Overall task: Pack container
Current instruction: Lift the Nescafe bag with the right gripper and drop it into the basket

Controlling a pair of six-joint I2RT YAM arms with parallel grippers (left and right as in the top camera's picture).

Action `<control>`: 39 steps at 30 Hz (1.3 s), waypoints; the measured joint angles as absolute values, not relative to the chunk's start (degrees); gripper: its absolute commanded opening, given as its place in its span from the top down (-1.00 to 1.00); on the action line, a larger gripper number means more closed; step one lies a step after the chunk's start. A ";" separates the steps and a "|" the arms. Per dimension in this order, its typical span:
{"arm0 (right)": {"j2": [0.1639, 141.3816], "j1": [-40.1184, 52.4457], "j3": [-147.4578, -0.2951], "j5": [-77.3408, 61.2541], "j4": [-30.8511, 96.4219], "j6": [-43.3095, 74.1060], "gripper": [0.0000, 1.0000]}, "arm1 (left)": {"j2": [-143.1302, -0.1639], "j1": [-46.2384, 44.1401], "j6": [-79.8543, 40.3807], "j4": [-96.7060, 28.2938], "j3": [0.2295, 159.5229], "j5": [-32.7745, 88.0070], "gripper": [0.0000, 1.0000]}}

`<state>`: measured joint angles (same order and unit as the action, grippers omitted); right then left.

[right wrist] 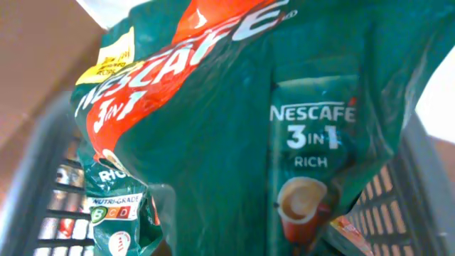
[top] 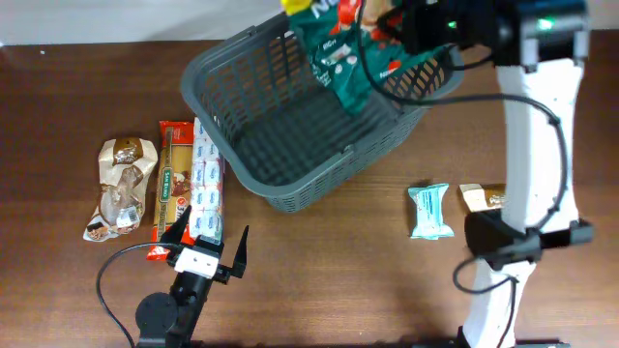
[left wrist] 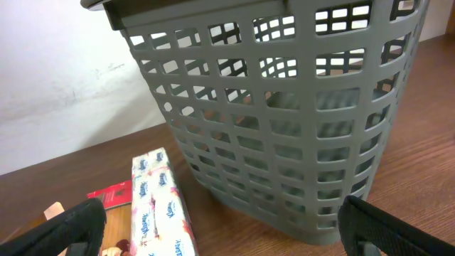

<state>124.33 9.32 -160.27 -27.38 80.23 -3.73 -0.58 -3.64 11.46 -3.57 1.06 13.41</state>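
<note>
Toward twelve o'clock on the worktop [top: 319,290], the container [top: 280,145] is set askew with its open mouth turned upward, so that packets can be lowered in from above. Over its one-o'clock corner a green Nescafé coffee bag [top: 353,63] is held aloft beneath the right fingers [top: 418,27], hung by its top so that its length can pass inside the rim. The pinch itself is masked by the bag in the right wrist view, but since the bag is carried clear of any support, those fingers are judged to be pressed onto it. Lattice wall is seen on both sides below the bag, so it is taken to be over the interior and not yet set down. At seven o'clock the left fingers [top: 239,251] are spread wide and nothing is gripped. The container is placed at their twelve-to-one o'clock, near but apart, its slotted wall filling the left wrist view. At nine o'clock a tissue pack [top: 206,184], a red packet [top: 175,184] and a sweets bag [top: 121,188] are laid side by side. A teal packet [top: 428,211] is laid at four o'clock, presumably for later packing.
</note>
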 measured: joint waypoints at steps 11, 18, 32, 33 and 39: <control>133.51 11.18 -159.79 -24.64 85.12 -6.26 0.93 | -0.58 -3.64 11.46 -3.57 1.06 13.41 -0.99; 133.58 12.12 -159.46 -24.67 85.25 -6.72 0.38 | -0.58 -3.64 11.46 -3.57 1.06 13.41 -0.98; 129.82 10.79 -159.48 -25.47 84.51 -6.59 -0.18 | -0.58 -3.64 11.46 -3.57 1.06 13.41 -0.99; 127.48 9.52 -159.48 -25.23 84.75 -6.70 -0.19 | -0.58 -3.64 11.46 -3.57 1.06 13.41 -0.99; 115.39 -5.21 -159.61 -24.62 85.65 -6.68 -0.22 | -0.58 -3.64 11.46 -3.57 1.06 13.41 -0.99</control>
<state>115.39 -5.21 -159.61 -24.62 85.65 -6.68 -0.58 -3.64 11.46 -3.57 1.06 13.41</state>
